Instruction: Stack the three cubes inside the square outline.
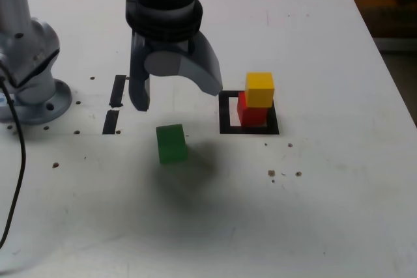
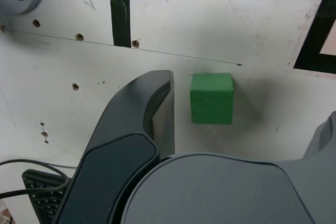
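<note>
Though the yellow cube [image 1: 259, 89] hides much of the red cube [image 1: 251, 113], the matte green cube [image 1: 171, 143] lies plain under the spread, empty pincer [image 1: 177, 93].

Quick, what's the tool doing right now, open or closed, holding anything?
Tool: open and empty, hanging above the green cube, which lies on the table untouched.
</note>
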Tool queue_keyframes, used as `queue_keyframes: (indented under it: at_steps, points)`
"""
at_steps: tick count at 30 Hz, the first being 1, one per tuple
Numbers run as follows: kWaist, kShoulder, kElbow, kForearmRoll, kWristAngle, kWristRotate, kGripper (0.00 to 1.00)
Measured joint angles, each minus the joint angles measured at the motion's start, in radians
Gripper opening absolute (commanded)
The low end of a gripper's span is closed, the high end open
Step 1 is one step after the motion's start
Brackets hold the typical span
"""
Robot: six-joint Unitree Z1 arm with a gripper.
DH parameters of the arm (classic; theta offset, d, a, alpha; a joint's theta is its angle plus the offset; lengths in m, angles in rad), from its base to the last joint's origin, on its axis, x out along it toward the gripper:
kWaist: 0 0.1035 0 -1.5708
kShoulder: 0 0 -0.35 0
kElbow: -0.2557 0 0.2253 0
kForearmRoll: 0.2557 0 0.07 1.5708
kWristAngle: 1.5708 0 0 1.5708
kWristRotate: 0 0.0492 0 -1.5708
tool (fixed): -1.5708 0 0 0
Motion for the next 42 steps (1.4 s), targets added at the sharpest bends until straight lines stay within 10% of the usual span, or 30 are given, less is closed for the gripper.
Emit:
queue_keyframes:
  at_steps: [42]
  points:
    - [-0.010, 0.064, 0.303, -0.453, -0.099, 0.007, 0.86]
